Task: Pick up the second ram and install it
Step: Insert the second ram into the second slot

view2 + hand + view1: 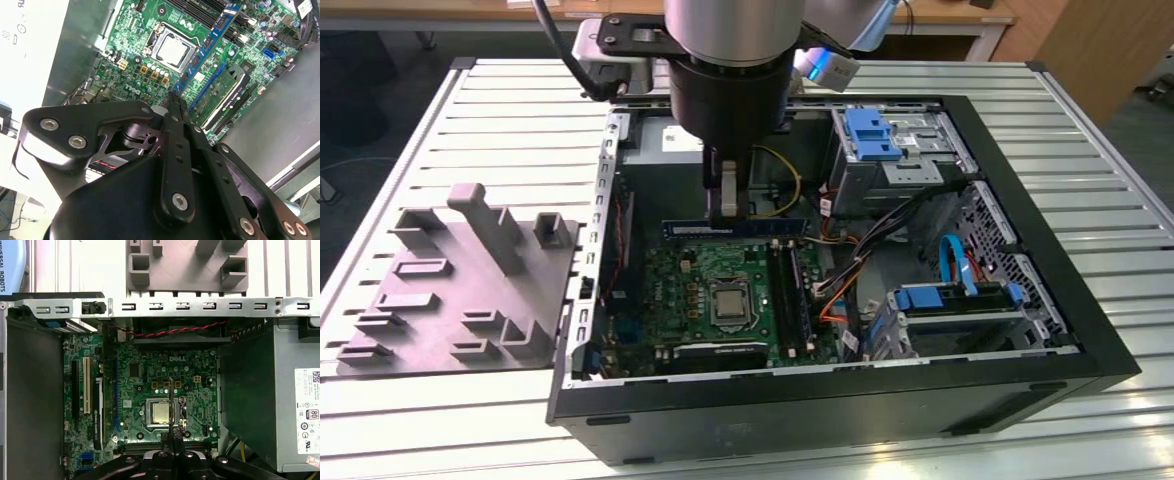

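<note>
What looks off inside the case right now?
The second ram, gripped in the hand, sits crosswise to the long black sockets on the motherboard rather than in line with them. Nothing looks spilled or damaged.

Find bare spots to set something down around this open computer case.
Free: slatted metal table in front of the grey moulded fixture, and at the exterior view's right of the black computer case. Crowded: green motherboard, where the gripper holds the blue-green ram stick.

Slatted metal table [414,430] carries two items: an open computer case [854,415] and, just beside it at the exterior view's left, a grey moulded fixture [454,290].
</note>
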`<state>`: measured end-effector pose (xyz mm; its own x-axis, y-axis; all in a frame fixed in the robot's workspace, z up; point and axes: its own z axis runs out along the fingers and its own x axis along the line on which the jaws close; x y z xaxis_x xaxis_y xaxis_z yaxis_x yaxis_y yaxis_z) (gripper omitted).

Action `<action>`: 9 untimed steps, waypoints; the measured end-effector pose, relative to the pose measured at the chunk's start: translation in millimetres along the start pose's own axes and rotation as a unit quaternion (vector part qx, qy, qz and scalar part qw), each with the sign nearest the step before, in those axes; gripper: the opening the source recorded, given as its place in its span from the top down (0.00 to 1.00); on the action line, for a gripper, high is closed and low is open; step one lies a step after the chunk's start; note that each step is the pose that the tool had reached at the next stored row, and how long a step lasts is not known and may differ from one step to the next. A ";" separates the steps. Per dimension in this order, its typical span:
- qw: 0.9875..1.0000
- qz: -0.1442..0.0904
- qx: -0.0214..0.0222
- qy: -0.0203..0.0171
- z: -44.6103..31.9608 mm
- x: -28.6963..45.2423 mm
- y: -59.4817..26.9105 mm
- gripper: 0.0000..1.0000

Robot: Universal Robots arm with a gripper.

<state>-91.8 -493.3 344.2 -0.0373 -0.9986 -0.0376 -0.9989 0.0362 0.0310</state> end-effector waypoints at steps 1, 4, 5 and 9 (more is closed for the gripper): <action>1.000 0.000 0.000 0.000 0.0 0.0 0.0 0.89; 1.000 0.000 0.000 0.000 0.1 0.0 0.0 0.89; 1.000 0.000 0.000 0.000 0.0 0.0 0.0 0.89; 1.000 0.007 0.000 0.000 0.4 0.0 0.0 0.89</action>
<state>-91.8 -493.3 343.8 -0.0511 -0.9980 -0.0376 -0.9983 0.0499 0.0310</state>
